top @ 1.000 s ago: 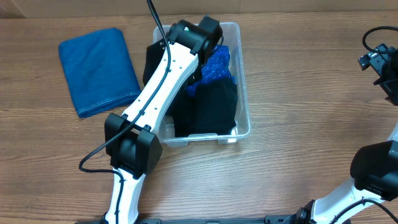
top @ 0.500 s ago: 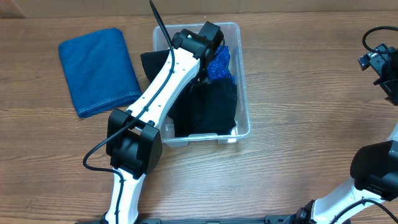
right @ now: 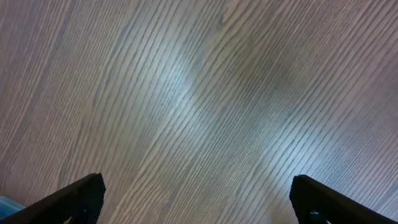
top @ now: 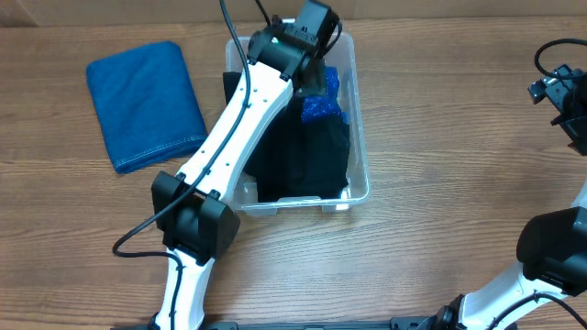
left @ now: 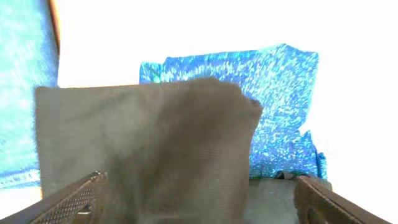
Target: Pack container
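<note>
Nearest the robot's base, the table [top: 440,238] is showing bare wood grain, and the left arm [top: 243,128] is reaching from there diagonally across the scene. The container [top: 360,137] is sitting at mid-table, long side running away from the base, its near wall lying just beyond the arm's elbow. Inside it, a black cloth [top: 307,156] is filling the near and middle part, and a speckled blue cloth [top: 321,96] is lying past it toward the far end. The left gripper [left: 199,208] is hanging over that far end, within the line of the rim; its fingers [left: 74,199] are standing wide apart, with the black cloth lying below and between them and the speckled cloth showing beyond. Whether either finger is touching the cloth cannot be told. A folded blue cloth [top: 142,105] is resting on the table to the left of the container, apart from it. The right gripper [right: 196,202] is hovering well apart from the container, off to its right, spread wide over bare wood and gripping nothing.
</note>
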### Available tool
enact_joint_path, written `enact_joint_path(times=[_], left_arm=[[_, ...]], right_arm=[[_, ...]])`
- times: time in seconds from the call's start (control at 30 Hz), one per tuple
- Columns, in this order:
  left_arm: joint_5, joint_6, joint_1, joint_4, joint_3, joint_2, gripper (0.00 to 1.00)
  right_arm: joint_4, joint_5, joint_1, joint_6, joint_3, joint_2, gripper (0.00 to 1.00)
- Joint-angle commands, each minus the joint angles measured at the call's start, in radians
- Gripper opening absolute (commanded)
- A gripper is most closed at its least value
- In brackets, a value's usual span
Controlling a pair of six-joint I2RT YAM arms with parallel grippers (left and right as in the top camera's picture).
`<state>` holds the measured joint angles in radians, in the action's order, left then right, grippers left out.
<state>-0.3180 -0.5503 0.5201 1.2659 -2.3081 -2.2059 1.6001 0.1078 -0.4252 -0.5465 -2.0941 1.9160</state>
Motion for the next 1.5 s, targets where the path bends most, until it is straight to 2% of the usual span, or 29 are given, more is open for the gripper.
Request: enact_joint_path(times=[0.0,0.07,0.17,0.2,0.37,0.73,1.07,1.47], left_arm=[[-0.021,0.005,0.002,0.015,-0.021,0.035,0.90],[-0.021,-0.019,0.002,0.031,-0.003,0.035,0.78],[-0.021,-0.087,0.001,0.081,0.037,0.035,0.43],[-0.021,-0.094,-0.002,0.088,0.057,0.035,0.36],[0.002,-0.093,-0.023,0.077,0.151,0.035,0.13],[0.232,-0.093,-0.015,-0.127,0.313,0.035,0.12],[0.222,-0.093,0.038,-0.205,0.351,0.035,0.14],[0.154,-0.045,0.044,-0.099,0.192,0.056,0.14]], right_arm=[[-0.002,0.003,-0.002,-0.005,-0.002,-0.006,1.00],[-0.002,0.003,-0.002,-0.005,-0.001,-0.006,1.00],[-0.002,0.003,-0.002,-0.005,-0.001,-0.006,1.00],[-0.002,0.003,-0.002,-0.005,-0.001,-0.006,1.00],[-0.002,0.003,-0.002,-0.005,-0.002,-0.006,1.00],[-0.002,0.003,-0.002,-0.005,-0.002,-0.006,1.00],[-0.002,0.003,-0.002,-0.005,-0.001,-0.006,1.00],[-0.002,0.003,-0.002,-0.005,-0.002,-0.006,1.00]])
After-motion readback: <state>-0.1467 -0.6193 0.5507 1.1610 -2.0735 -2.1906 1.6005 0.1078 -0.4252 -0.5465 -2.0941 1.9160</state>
